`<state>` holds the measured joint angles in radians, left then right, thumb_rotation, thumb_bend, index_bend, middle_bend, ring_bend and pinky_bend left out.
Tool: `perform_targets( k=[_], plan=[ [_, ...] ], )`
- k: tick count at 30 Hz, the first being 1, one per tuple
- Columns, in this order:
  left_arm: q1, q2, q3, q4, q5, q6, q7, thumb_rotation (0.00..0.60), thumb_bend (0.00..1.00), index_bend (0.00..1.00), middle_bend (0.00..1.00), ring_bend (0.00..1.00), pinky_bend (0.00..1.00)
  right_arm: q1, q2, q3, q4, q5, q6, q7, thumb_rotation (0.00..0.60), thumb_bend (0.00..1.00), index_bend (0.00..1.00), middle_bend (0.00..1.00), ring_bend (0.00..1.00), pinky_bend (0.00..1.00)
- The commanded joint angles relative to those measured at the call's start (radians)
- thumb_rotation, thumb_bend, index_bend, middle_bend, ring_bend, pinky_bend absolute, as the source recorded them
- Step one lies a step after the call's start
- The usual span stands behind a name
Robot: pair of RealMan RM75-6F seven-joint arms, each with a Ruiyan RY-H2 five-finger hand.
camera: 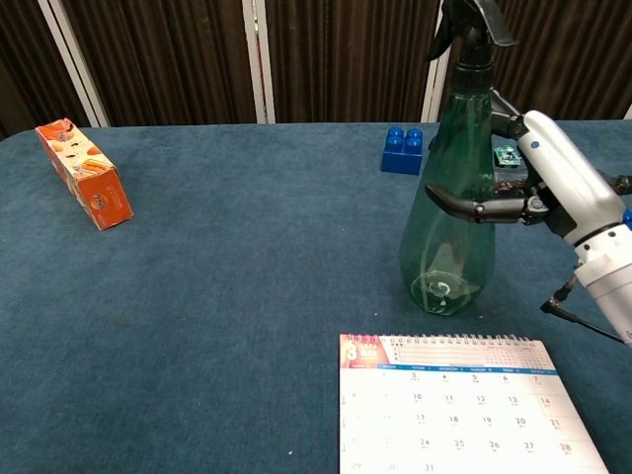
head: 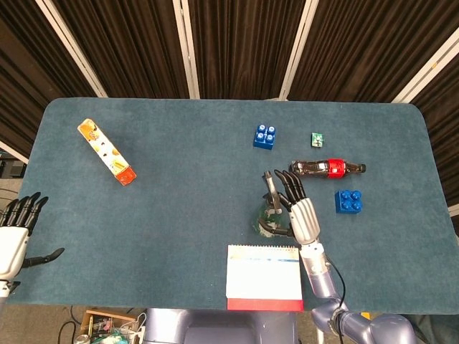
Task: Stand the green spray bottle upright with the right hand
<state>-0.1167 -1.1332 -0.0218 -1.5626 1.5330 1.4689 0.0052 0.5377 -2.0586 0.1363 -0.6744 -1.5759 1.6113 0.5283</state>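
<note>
The green spray bottle [camera: 449, 252] stands upright on the blue table, its base on the cloth just beyond the calendar and its dark trigger head on top. In the head view the green spray bottle [head: 262, 219] shows from above, beside my right hand [head: 300, 213]. My right hand [camera: 555, 194] grips the bottle around its middle from the right, thumb across the front and fingers behind. My left hand [head: 16, 231] hovers open at the table's left edge, far from the bottle, holding nothing.
A desk calendar [camera: 464, 405] lies at the front edge, close to the bottle. A cola bottle [head: 327, 168] lies on its side behind my right hand, with a blue brick [head: 348, 201] to its right. Further back are another blue brick [camera: 403, 148] and a small green circuit board [camera: 508, 154]. An orange carton [camera: 84, 173] lies far left.
</note>
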Motion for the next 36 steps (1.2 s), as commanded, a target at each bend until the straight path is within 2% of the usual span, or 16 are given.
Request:
perform_targets(
  k=[1, 3, 5, 7, 8, 11, 15, 17, 36],
  plan=[
    [0.0, 0.001, 0.001, 0.0, 0.0, -0.001, -0.001, 0.6, 0.04, 0.0, 0.0, 0.0, 0.0, -0.001, 0.002, 0.003, 0.002, 0.002, 0.0, 0.006, 0.6, 0.55, 0.7, 0.04, 0.0, 0.0],
    [-0.001, 0.001, 0.001, 0.0, 0.001, -0.002, -0.002, 0.6, 0.05, 0.0, 0.0, 0.0, 0.0, -0.003, 0.006, -0.001, 0.005, -0.002, 0.0, 0.01, 0.6, 0.5, 0.55, 0.01, 0.0, 0.0],
    [-0.001, 0.0, 0.001, -0.001, 0.003, -0.001, -0.003, 0.6, 0.05, 0.0, 0.0, 0.0, 0.0, -0.006, 0.013, -0.009, 0.003, -0.008, 0.0, 0.026, 0.6, 0.44, 0.34, 0.0, 0.0, 0.0],
    [-0.002, 0.0, 0.001, -0.002, 0.006, 0.0, -0.005, 0.6, 0.05, 0.0, 0.0, 0.0, 0.0, -0.008, 0.022, -0.014, 0.0, -0.01, -0.005, 0.034, 0.6, 0.4, 0.19, 0.0, 0.0, 0.0],
    [-0.002, 0.0, 0.002, -0.001, 0.006, 0.0, -0.006, 0.6, 0.05, 0.0, 0.0, 0.0, 0.0, -0.009, 0.026, -0.014, -0.002, -0.01, -0.006, 0.033, 0.6, 0.38, 0.12, 0.0, 0.0, 0.0],
    [-0.001, 0.0, 0.002, -0.001, 0.008, 0.002, -0.011, 0.6, 0.05, 0.0, 0.0, 0.0, 0.0, -0.011, 0.037, -0.013, -0.011, -0.01, -0.007, 0.023, 0.6, 0.33, 0.01, 0.0, 0.0, 0.0],
    [0.0, 0.0, 0.002, 0.0, 0.01, 0.007, -0.014, 0.6, 0.05, 0.0, 0.0, 0.0, 0.0, -0.017, 0.052, -0.018, -0.042, -0.006, -0.025, 0.002, 0.6, 0.22, 0.0, 0.0, 0.0, 0.0],
    [0.001, 0.001, 0.001, 0.001, 0.011, 0.009, -0.015, 0.6, 0.05, 0.0, 0.0, 0.0, 0.0, -0.019, 0.063, -0.022, -0.062, -0.005, -0.037, -0.021, 0.6, 0.2, 0.0, 0.0, 0.0, 0.0],
    [0.011, 0.008, 0.008, -0.002, 0.032, 0.032, -0.03, 0.6, 0.05, 0.0, 0.0, 0.0, 0.0, -0.067, 0.182, -0.045, -0.285, -0.038, 0.01, -0.174, 0.6, 0.1, 0.0, 0.0, 0.0, 0.0]
  ],
)
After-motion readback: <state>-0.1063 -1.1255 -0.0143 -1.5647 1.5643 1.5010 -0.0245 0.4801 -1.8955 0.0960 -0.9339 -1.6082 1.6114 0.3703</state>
